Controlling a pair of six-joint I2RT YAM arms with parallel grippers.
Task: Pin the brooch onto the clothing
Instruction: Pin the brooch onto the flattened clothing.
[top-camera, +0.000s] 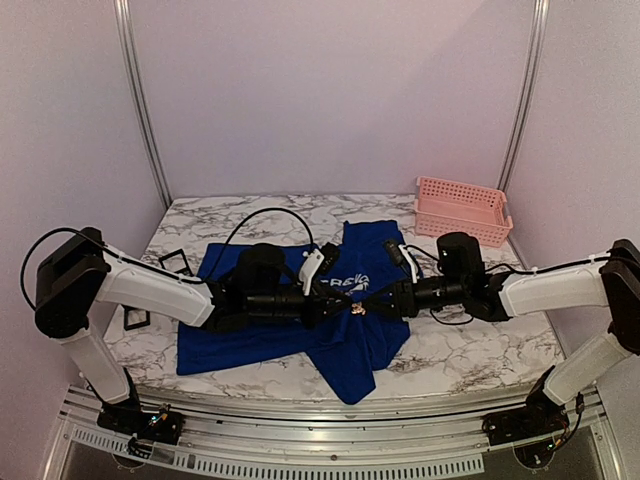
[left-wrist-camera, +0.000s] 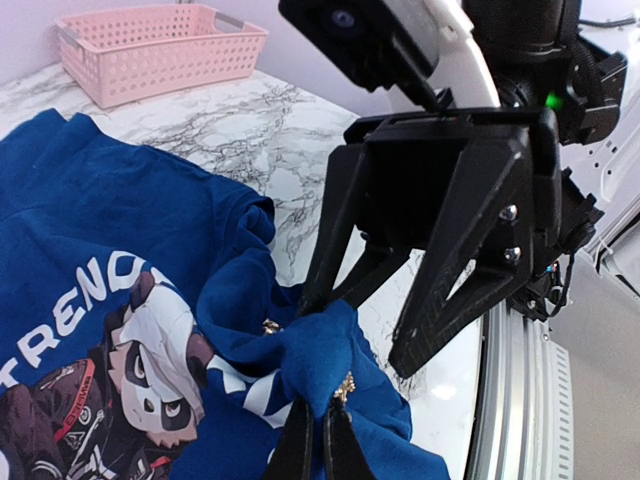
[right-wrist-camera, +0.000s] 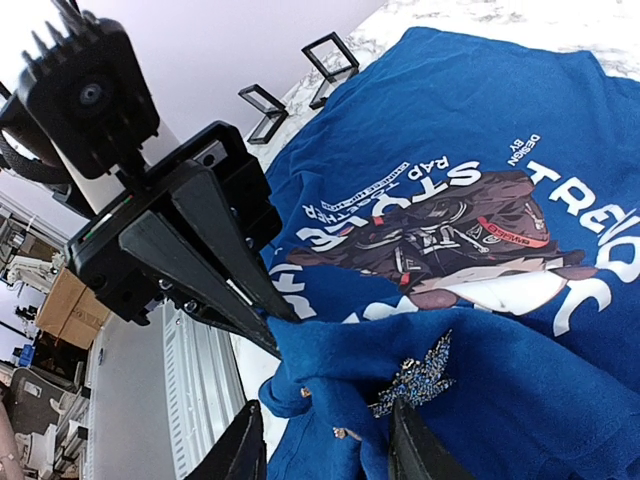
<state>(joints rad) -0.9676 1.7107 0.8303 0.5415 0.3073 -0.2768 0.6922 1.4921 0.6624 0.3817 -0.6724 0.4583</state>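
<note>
The clothing (top-camera: 255, 340), a royal-blue T-shirt with a white-lettered panda print (right-wrist-camera: 470, 225), lies crumpled on the marble table (top-camera: 470, 350). My left gripper (left-wrist-camera: 320, 412) is shut on a raised fold of the clothing (left-wrist-camera: 100, 220). A small gold metal piece (left-wrist-camera: 345, 388) shows at its fingertips. The brooch (right-wrist-camera: 415, 375), a sparkly gold and silver piece, sits on that fold of the clothing (right-wrist-camera: 480, 100) beside my right gripper's inner finger. My right gripper (right-wrist-camera: 330, 445) stands open around the fold, facing my left gripper (right-wrist-camera: 268, 335). Both meet mid-table at the brooch (top-camera: 357, 311).
A pink slotted basket (top-camera: 462, 208) stands at the back right of the table. Two small black frames (top-camera: 175, 262) (top-camera: 135, 318) lie left of the shirt. The metal rail (top-camera: 330, 420) runs along the near table edge.
</note>
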